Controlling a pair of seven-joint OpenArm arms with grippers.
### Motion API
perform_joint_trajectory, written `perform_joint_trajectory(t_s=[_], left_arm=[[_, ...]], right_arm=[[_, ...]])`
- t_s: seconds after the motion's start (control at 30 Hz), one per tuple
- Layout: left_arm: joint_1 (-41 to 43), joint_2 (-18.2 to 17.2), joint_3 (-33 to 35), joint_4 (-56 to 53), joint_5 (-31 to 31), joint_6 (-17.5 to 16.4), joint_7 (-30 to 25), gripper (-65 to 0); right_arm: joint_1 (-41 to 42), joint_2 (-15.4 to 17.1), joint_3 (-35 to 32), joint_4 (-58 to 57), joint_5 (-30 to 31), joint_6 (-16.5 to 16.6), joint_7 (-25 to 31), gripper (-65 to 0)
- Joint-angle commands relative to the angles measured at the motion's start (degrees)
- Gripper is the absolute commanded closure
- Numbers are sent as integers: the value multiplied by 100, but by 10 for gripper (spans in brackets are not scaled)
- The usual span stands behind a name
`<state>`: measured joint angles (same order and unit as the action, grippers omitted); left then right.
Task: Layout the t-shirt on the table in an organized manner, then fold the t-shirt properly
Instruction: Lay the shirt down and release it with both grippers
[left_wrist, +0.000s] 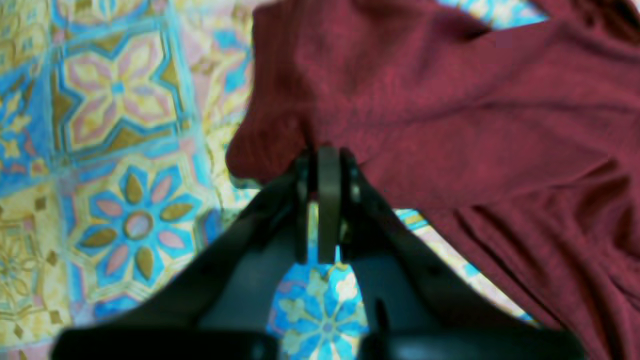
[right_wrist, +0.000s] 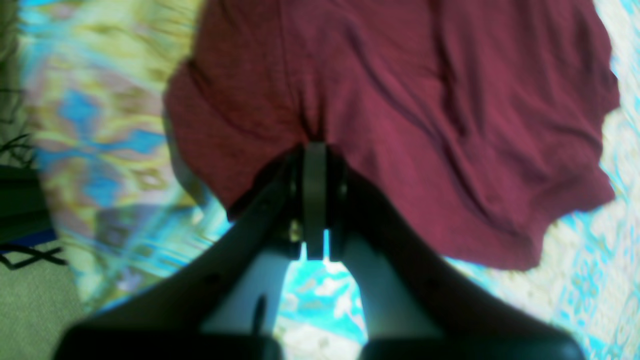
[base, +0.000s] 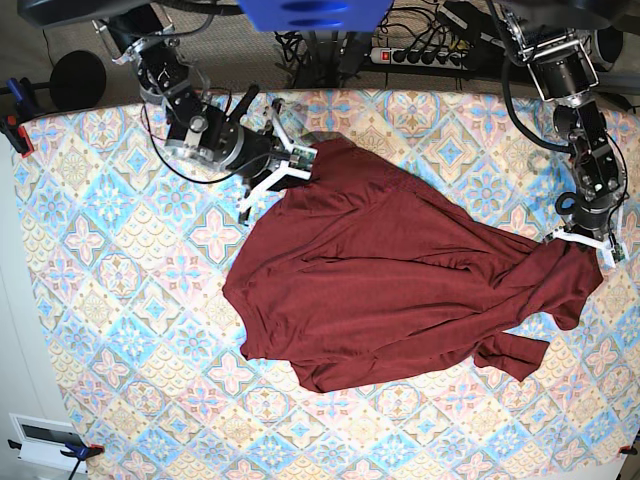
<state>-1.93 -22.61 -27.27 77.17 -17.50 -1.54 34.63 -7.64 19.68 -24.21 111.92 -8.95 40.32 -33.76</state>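
At the left edge of the counter, a white power strip (base: 425, 55) is seen among a tangle of black cables (base: 320, 40). A blue plate (base: 300, 13) is mounted at the top centre. A round black object (base: 77, 78) is placed past the far left corner.

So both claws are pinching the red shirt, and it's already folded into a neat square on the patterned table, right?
Not folded. The base view shows the t-shirt spread loose and rumpled across the table, stretched between the two arms. The rest holds: the left gripper and right gripper are each shut on a bit of its fabric.
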Motion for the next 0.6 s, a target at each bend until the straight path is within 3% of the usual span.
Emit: perform_joint_trajectory(t_s=[0.0, 0.23, 0.57], left_arm=[[-92, -135, -29, 103, -4, 0, -162, 0], [-119, -170, -29, 103, 22, 9, -127, -3], [-224, -143, -21, 94, -4, 9, -118, -98]], right_arm=[[-32, 49, 148, 127, 47, -32, 75, 0], [-454, 208, 851, 127, 12, -32, 75, 0], [-603, 260, 1142, 127, -129, -32, 66, 0]])
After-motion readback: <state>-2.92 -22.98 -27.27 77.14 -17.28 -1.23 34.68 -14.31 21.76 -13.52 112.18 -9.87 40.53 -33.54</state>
